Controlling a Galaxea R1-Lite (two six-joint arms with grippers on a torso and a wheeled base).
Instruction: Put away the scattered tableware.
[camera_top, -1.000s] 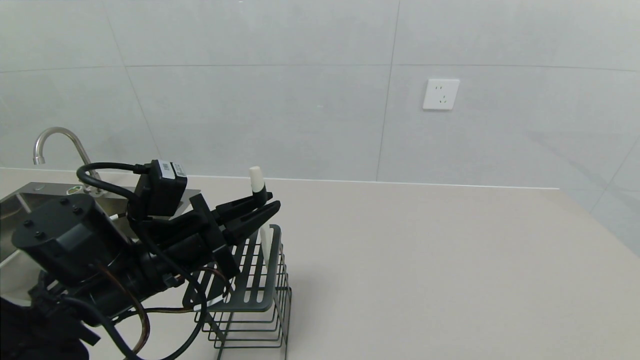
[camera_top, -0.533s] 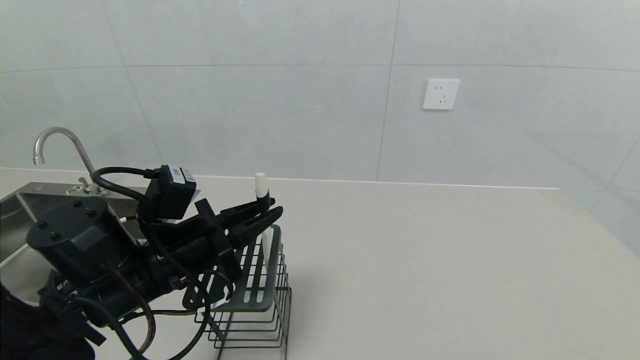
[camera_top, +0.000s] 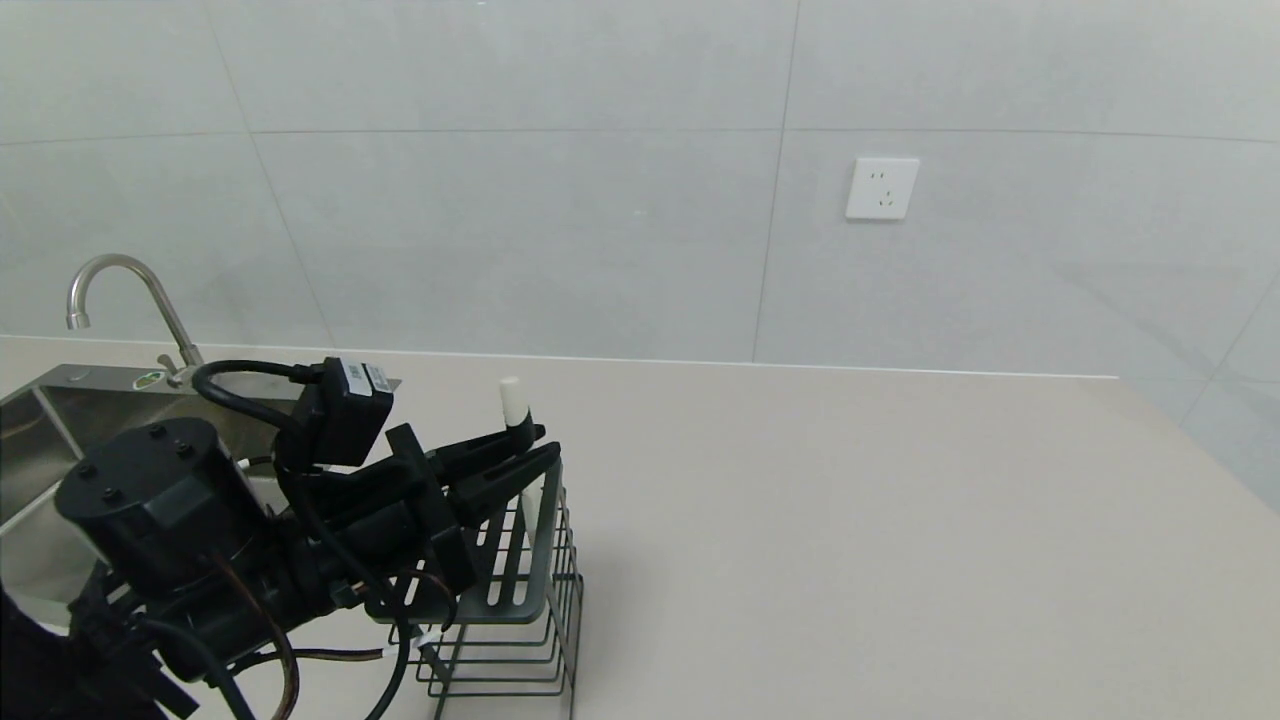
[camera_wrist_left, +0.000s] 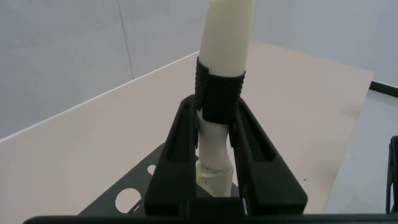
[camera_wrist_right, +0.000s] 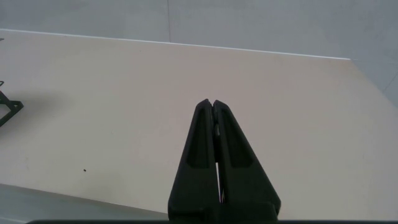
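Observation:
My left gripper (camera_top: 528, 446) is shut on a white utensil handle (camera_top: 513, 402) that stands upright, its lower part running down into the dark wire rack (camera_top: 505, 590) on the counter. In the left wrist view the cream handle (camera_wrist_left: 225, 43) rises between the two black fingers (camera_wrist_left: 177, 140), and a black band (camera_wrist_left: 219, 93) wraps it at the grip. The rack's perforated top plate (camera_wrist_left: 134, 198) lies just below. My right gripper (camera_wrist_right: 213, 124) is shut with nothing in it, held above bare countertop.
A steel sink (camera_top: 60, 420) with a curved faucet (camera_top: 115, 290) sits at the left, behind my left arm. The beige counter (camera_top: 850, 520) stretches open to the right of the rack. A wall socket (camera_top: 881, 187) is on the tiled wall.
My left gripper has lowered the white utensil further into the rack; its top sits lower than one second ago. The rack has stayed where it was.

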